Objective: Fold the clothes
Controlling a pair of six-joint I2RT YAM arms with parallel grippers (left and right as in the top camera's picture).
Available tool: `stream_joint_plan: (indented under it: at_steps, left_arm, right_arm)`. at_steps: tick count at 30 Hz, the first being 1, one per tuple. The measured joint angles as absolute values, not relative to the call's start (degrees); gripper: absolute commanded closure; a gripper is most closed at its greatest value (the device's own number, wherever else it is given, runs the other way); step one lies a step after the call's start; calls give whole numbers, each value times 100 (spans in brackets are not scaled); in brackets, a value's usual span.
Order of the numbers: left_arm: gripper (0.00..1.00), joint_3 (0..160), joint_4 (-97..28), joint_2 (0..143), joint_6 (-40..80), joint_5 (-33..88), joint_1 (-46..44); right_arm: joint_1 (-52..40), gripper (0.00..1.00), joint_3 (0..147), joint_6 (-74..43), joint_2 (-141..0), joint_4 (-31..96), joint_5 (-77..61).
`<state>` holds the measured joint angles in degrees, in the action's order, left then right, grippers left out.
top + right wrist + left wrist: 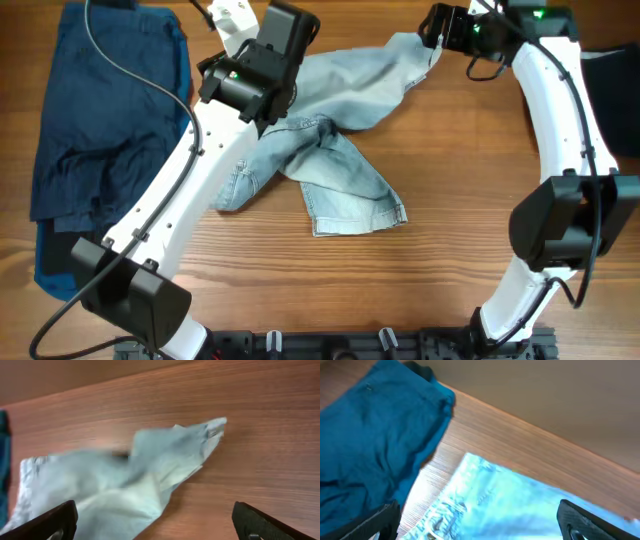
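While both my arms reach toward the far side of the brown wooden table (460, 200), the pale light-wash blue denim shorts (330, 150) lie crumpled near its middle. One leg stretches toward my right gripper (154, 515), and the other points at the near edge with its cuffed hem (360, 218) lying flat.

My left gripper (479, 512) hangs over the waistband end of the shorts. Its black fingers (375, 522) are spread wide, one at each lower corner of the wrist view. Nothing is caught between them, and the denim lies on the wood below, somewhat blurred.

My right gripper is spread just as wide and has hold of nothing. It hovers over the outstretched leg, whose pointed tip rests on bare wood.

On my left lies a heap of dark navy-blue garments (110, 110), near the shorts with a strip of bare table between them. A brighter blue cloth (50, 272) shows under the heap's near corner. At the table's right edge lies something dark (615, 90) that I cannot make out.
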<state>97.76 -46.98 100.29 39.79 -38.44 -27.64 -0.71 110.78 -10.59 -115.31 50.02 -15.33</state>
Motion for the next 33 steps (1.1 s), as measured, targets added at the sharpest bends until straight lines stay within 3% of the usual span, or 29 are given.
stream_joint_plan:
  at_steps: [15, 20, 28, 33]
  left_arm:
    - [0, 9776, -4941, 9474, 3601, -3050, -3179]
    - [0, 9778, -5481, 8930, 3463, -3046, -3148]
    - [3, 9810, -7376, 8582, 3371, -2744, -3127]
    - [5, 9810, -8440, 8672, 3553, -2497, -2823]
  right_arm:
    - [141, 1, 11080, -1059, -9242, 7177, -1900]
    - [141, 7, 11080, -1074, -8781, 7966, -1911]
    - [-534, 7, 10680, -1079, -8016, 8169, -2141]
    - [-1264, 7, 9032, -1221, -7975, 7317, -2206]
